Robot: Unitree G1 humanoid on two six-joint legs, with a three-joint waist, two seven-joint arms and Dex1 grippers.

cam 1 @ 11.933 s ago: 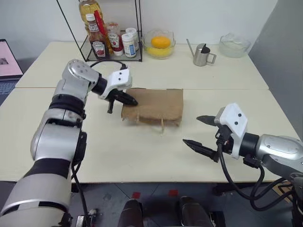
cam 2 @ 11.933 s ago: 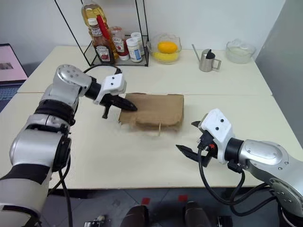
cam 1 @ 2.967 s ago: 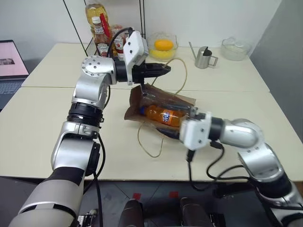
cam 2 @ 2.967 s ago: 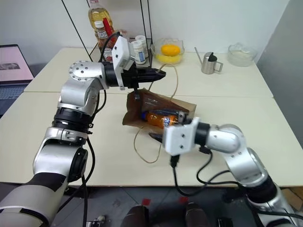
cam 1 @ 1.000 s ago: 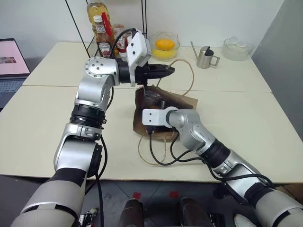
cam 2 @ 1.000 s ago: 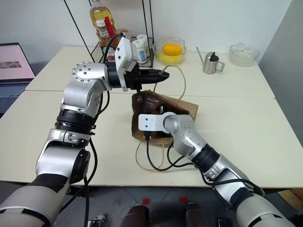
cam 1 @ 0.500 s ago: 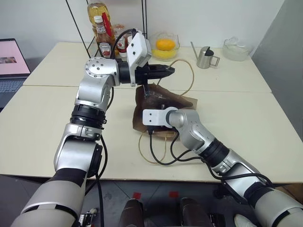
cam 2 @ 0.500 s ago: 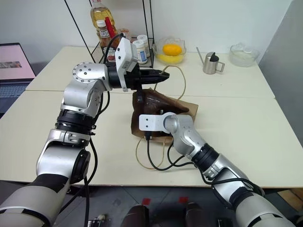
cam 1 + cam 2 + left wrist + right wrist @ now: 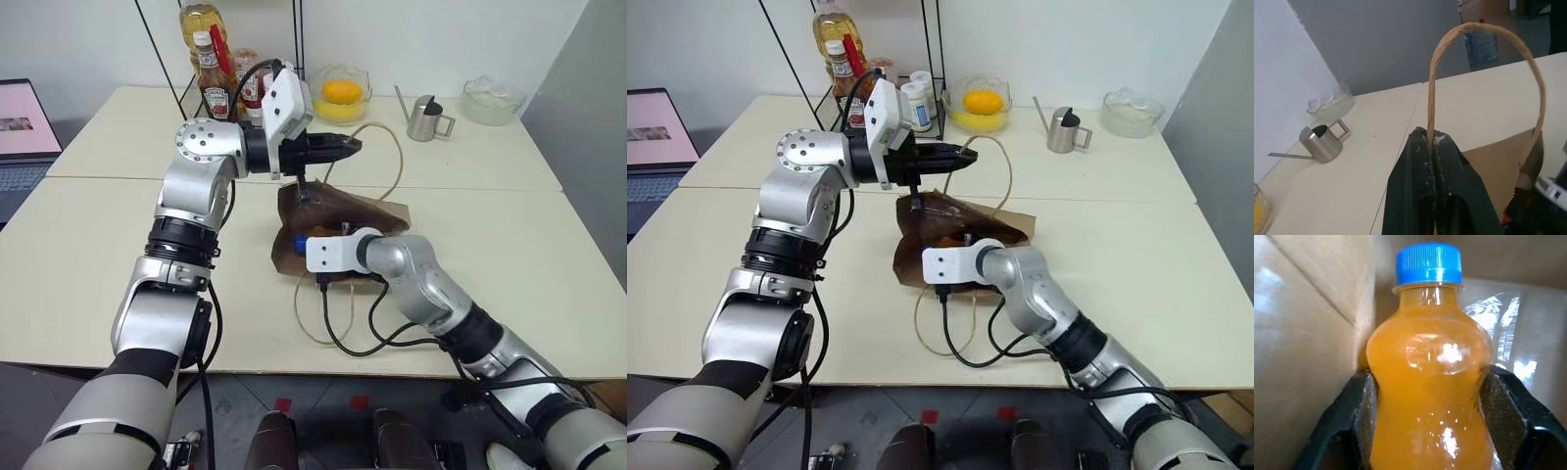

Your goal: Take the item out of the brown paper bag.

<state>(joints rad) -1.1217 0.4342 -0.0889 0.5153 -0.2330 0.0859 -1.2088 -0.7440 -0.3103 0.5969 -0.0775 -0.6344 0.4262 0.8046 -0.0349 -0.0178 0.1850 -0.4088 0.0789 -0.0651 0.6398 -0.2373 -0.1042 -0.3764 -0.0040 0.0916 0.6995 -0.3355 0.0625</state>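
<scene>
1. The right tool (image 9: 1425, 396) is clenched around the soda bottle (image 9: 1430, 382). One black finger (image 9: 1344, 416) presses on each side of the bottle's round orange body.
2. The bottle's blue cap (image 9: 1428, 263) points away from the tool, deeper into the bag.
3. The bottle is inside the brown paper bag (image 9: 377, 211). Brown paper walls stand close around it in the right wrist view.
4. From the head camera the bottle is mostly hidden. The white wrist block of the right arm covers the bag's mouth, and just a bit of blue shows beside it.
5. The bag lies on the pale bench (image 9: 88, 255) with its mouth toward the robot. One cord handle (image 9: 328, 323) lies loose on the bench in front of the bag.
6. The left tool (image 9: 1431, 147) is pinched shut on the other cord handle (image 9: 1484, 29). It holds that loop up above the bag, so the bag's top edge is lifted.
7. Farther back stands a small metal jug (image 9: 423, 106) with a long spout.
8. A glass bowl (image 9: 340, 94) holds an orange fruit, and another glass bowl (image 9: 488, 100) sits near the far corner; I cannot tell what is in it.
9. A black wire rack (image 9: 220, 69) at the back holds sauce bottles and small jars.
10. A laptop (image 9: 22, 127) is cut off at the left edge.
</scene>
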